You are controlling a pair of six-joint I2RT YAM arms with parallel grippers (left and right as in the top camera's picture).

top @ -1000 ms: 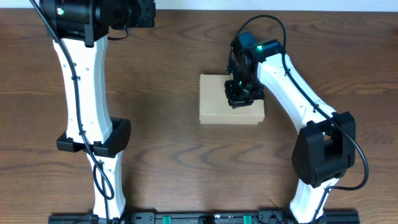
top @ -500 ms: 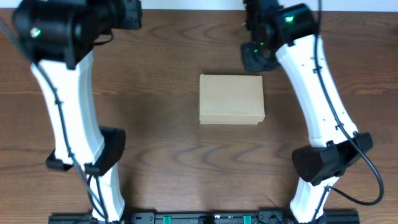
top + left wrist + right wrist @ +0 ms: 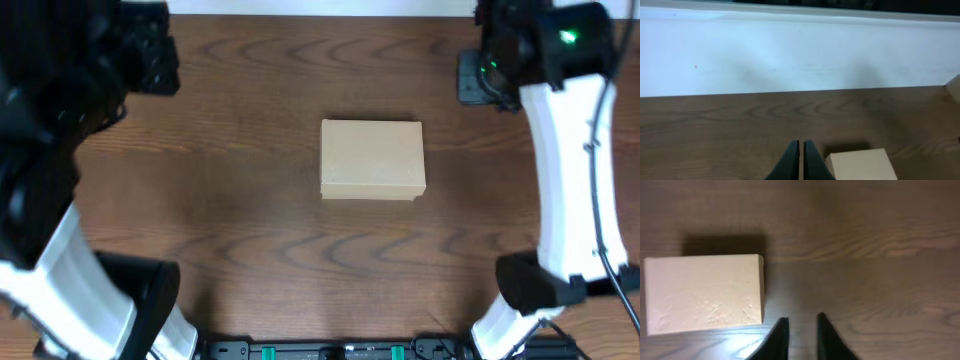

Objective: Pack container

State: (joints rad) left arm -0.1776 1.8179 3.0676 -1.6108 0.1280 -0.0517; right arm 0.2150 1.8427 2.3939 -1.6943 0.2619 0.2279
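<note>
Supporting surface: brown wood-grain counter [image 3: 250, 210], bearing one item only.
Arms: left arm [image 3: 60, 260] and right arm [image 3: 560, 150] stand at opposite sides, both raised clear of the item.
Container: tan container [image 3: 372, 160] sits closed and flat on the counter between the two end effectors, touched by neither.
Long axis: runs side to side, from one arm toward the other; the top faces up. Which edge is hinged cannot be told.
Right end effector: right end effector [image 3: 801, 322] is released, its fingers slightly parted with nothing between them.
Bearing from right end effector: the container lies to its left and back toward the robot's base; in the wrist view the short end of the box is just beside the left finger.
Left end effector: left end effector [image 3: 800, 145] is clenched on nothing, with the container to its right.
Nearer arm: right, by judgement.
Approach note: any renewed grasp from the right would meet a short end first.
</note>
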